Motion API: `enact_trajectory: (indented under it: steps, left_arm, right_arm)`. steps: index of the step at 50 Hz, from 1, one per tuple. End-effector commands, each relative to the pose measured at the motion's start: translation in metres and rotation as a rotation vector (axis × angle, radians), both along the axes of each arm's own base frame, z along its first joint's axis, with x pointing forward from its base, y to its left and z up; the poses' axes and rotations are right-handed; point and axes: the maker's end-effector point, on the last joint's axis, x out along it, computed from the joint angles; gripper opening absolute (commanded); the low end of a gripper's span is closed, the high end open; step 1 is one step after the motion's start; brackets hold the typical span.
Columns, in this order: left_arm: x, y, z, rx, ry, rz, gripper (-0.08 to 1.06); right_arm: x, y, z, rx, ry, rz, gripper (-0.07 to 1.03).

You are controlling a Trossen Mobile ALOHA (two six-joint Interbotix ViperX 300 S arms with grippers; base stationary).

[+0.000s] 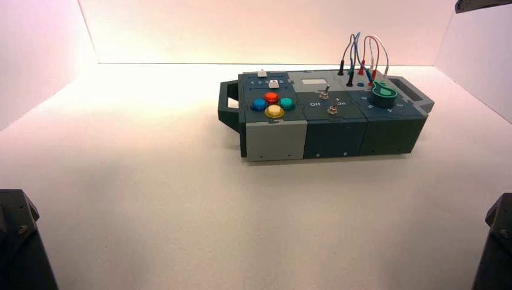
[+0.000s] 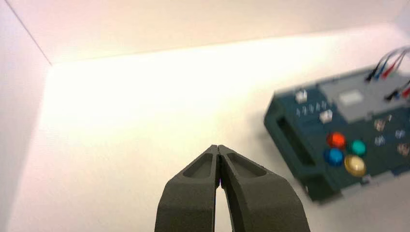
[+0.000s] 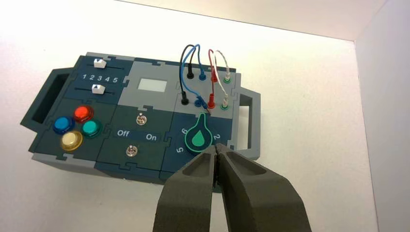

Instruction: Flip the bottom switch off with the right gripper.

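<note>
Silvery metal marked the task's thing: the bottom switch (image 3: 131,151), a tiny toggle lever in a round nut collar, in the middle of the box (image 1: 335,136) on the front dark panel, nearer the desk's (image 1: 211,223) front than its twin, the upper toggle (image 3: 141,119). We had the right end effector (image 3: 217,149) raised near the box's knob end, its two fingers brought together, narrow and with nothing between them. From there the switch lay to the robot's left, past the green pointer knob (image 3: 198,138) and towards the coloured buttons (image 3: 71,140), so we judged that the coming move called for a shift that way and then a descent. The box's long axis ran roughly from the robot's left to its right, and the right arm looked the nearer one. The left end effector (image 2: 218,149) waited off to the left of the box, apart from it.

We read white "Off" (image 3: 123,133) on the button side and "On" (image 3: 151,137) on the knob side, between the two toggles, so we judged that the final push should go leftward along the box. We could not tell which way the lever leaned. We also read "1 2 3 4 5" (image 3: 99,78) between the white sliders (image 3: 98,89), and a "5" and a "2" around the knob. We saw no brand name.
</note>
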Motion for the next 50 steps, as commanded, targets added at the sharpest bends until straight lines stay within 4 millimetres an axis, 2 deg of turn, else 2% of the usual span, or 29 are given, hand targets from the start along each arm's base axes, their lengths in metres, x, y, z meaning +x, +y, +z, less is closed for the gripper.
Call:
enact_trajectory:
  steps: [1,4,5,8,11,12,13,18,20,22,30,45,47,50]
  left_arm:
    - [0.022,-0.018,-0.003,-0.003,0.068,-0.03,-0.03]
    - [0.027,-0.024,-0.006,-0.005,0.091,-0.042,-0.03]
    - [0.038,-0.04,-0.011,-0.005,0.131,-0.076,-0.03]
    - [0.047,-0.059,-0.019,0.008,0.172,-0.119,-0.03]
    - [0.052,-0.068,-0.023,0.014,0.19,-0.137,-0.03]
    - [0.057,-0.076,-0.029,0.025,0.212,-0.154,-0.03]
    - [0.063,-0.094,-0.042,0.039,0.255,-0.189,-0.03]
    - [0.07,-0.116,-0.055,0.056,0.294,-0.23,-0.03]
    - [0.074,-0.134,-0.073,0.082,0.339,-0.265,-0.03]
    - [0.076,-0.143,-0.078,0.09,0.35,-0.281,-0.03]
    - [0.082,-0.159,-0.097,0.116,0.392,-0.308,-0.03]
    - [0.091,-0.164,-0.121,0.155,0.437,-0.319,-0.03]
    - [0.094,-0.166,-0.133,0.171,0.454,-0.325,-0.03]
    - [0.097,-0.168,-0.138,0.181,0.461,-0.332,-0.03]
  right_arm:
    - [0.006,0.003,0.014,0.02,-0.032,-0.002,-0.02]
    - [0.006,0.003,0.014,0.022,-0.031,0.0,-0.02]
    - [0.006,0.005,0.014,0.027,-0.03,0.008,-0.02]
    - [0.006,0.006,0.015,0.027,-0.031,0.011,-0.02]
    - [0.006,0.006,0.015,0.027,-0.033,0.011,-0.02]
    - [0.006,0.006,0.015,0.027,-0.033,0.011,-0.02]
    - [0.005,0.006,0.015,0.028,-0.036,0.012,-0.02]
    - [0.006,0.006,0.018,0.027,-0.047,0.014,-0.02]
    - [0.005,0.006,0.017,0.028,-0.046,0.013,-0.02]
    - [0.005,0.006,0.018,0.028,-0.05,0.014,-0.02]
    - [0.006,0.007,0.017,0.028,-0.042,0.015,-0.02]
    - [0.006,0.009,0.016,0.033,-0.038,0.022,-0.02]
    - [0.005,0.015,0.018,0.037,-0.04,0.047,-0.02]
    - [0.004,0.02,0.02,0.039,-0.044,0.069,-0.02]
